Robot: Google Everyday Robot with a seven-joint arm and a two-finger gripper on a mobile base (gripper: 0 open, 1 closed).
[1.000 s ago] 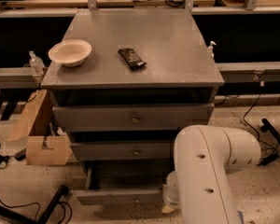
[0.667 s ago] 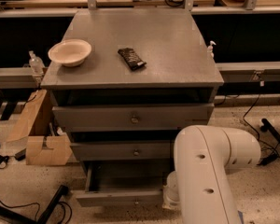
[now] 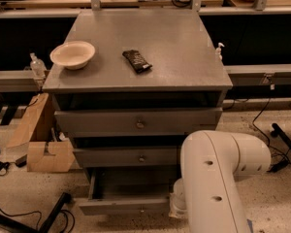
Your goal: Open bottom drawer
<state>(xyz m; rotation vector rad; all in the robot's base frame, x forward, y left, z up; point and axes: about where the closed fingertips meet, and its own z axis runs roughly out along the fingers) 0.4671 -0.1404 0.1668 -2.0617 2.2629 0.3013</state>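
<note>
Low at the front of the grey cabinet (image 3: pixel 179 57), the bottom drawer (image 3: pixel 123 206) stands partly pulled out, its tray open to view beneath the middle drawer (image 3: pixel 121 157). The gripper (image 3: pixel 176 203) sits at the drawer's right end, mostly hidden behind the white arm (image 3: pixel 218 178), and is shut, though whether it is clamped on anything cannot be told. If it bears on that right end rather than on the centre knob (image 3: pixel 141 209), a further pull would likely twist the drawer and jam it. A long pull might also bring the drawer off its runners, or push its left corner against the black stand leg (image 3: pixel 51 215) on the floor.
</note>
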